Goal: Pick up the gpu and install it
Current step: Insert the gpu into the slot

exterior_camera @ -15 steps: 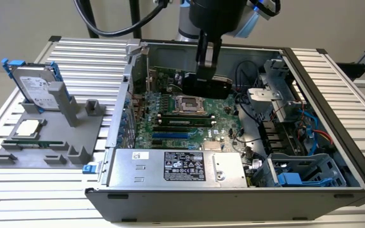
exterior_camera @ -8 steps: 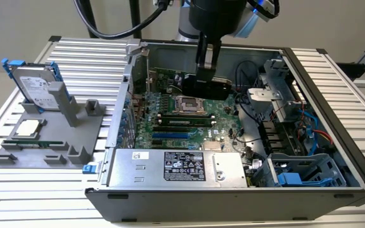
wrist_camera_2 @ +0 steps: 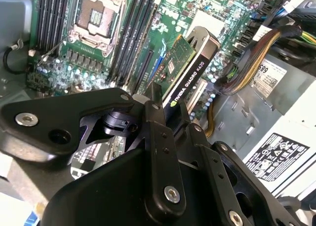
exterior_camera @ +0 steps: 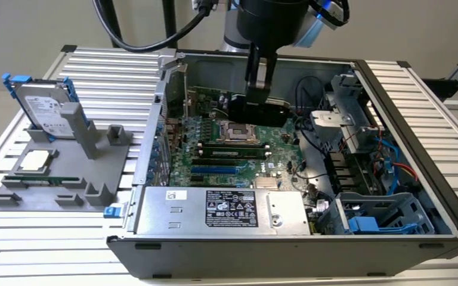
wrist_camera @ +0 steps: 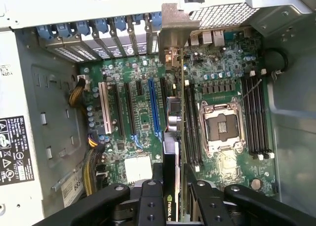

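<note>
Exterior view: arm down inside open computer case (exterior_camera: 293, 256), gripper (exterior_camera: 259, 96) over motherboard (exterior_camera: 205, 161), jaws clamped on gpu (exterior_camera: 267, 113), card held on edge just above cpu socket (exterior_camera: 235, 131). Hard drive (exterior_camera: 45, 110) upright in grey fixture (exterior_camera: 93, 173), outside case at exterior view's left.
Second wrist view: fingers (wrist_camera_2: 153, 112) pinch gpu (wrist_camera_2: 190, 63) near its middle, green board and black cooler both visible.
First wrist view: gpu (wrist_camera: 169, 166) edge-on between blue slot (wrist_camera: 154, 107) and cpu socket (wrist_camera: 219, 124), bracket end near rear slot covers. Seated or not, cannot tell.
</note>
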Tool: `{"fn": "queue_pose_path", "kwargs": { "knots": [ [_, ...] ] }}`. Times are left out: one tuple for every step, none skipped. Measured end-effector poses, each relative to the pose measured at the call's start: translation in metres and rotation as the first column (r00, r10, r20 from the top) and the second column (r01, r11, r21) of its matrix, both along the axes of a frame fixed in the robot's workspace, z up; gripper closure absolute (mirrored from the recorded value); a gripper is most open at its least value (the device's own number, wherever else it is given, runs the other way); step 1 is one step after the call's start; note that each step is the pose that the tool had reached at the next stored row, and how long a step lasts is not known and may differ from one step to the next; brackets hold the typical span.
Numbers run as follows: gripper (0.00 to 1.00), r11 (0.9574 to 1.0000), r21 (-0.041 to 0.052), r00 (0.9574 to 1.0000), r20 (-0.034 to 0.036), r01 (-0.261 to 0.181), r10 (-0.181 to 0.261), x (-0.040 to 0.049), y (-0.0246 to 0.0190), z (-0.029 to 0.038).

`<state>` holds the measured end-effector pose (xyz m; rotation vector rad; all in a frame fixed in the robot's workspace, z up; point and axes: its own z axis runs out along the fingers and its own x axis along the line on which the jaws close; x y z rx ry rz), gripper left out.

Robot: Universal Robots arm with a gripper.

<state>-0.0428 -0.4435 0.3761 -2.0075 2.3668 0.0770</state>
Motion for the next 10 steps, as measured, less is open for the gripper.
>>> {"fn": "queue_pose_path", "kwargs": {
  "knots": [
    [1.00, 1.0000, -0.0001, 1.0000, 0.0000, 0.000, 0.000, 0.0000, 0.0000, -0.0001],
    [1.00, 1.0000, 0.0000, 1.0000, 0.0000, 0.000, 0.000, 0.0000, 0.0000, -0.0003],
    [1.00, 1.0000, 0.0001, 1.0000, 0.0000, 0.000, 0.000, 0.0000, 0.0000, -0.0005],
    [1.00, 1.0000, 0.0002, 1.0000, 0.0001, 0.000, 0.000, 0.0000, 0.0000, -0.0009],
    [1.00, 1.0000, 0.0003, 1.0000, 0.0001, 0.000, 0.000, 0.0000, 0.0000, -0.0013],
    [1.00, 1.0000, 0.0001, 1.0000, 0.0001, 0.000, 0.000, 0.0000, 0.0000, -0.0016],
    [1.00, 1.0000, 0.0001, 1.0000, 0.0000, 0.000, 0.000, 0.0000, 0.0000, -0.0021],
    [1.00, 1.0000, 0.0001, 1.0000, 0.0001, 0.000, 0.000, 0.0000, 0.0000, -0.0026],
    [1.00, 1.0000, 0.0002, 1.0000, 0.0001, 0.000, 0.000, 0.0000, 0.0000, -0.0031],
    [1.00, 1.0000, 0.0002, 1.0000, 0.0001, 0.000, 0.000, 0.0000, 0.0000, -0.0036]
  ]
}}
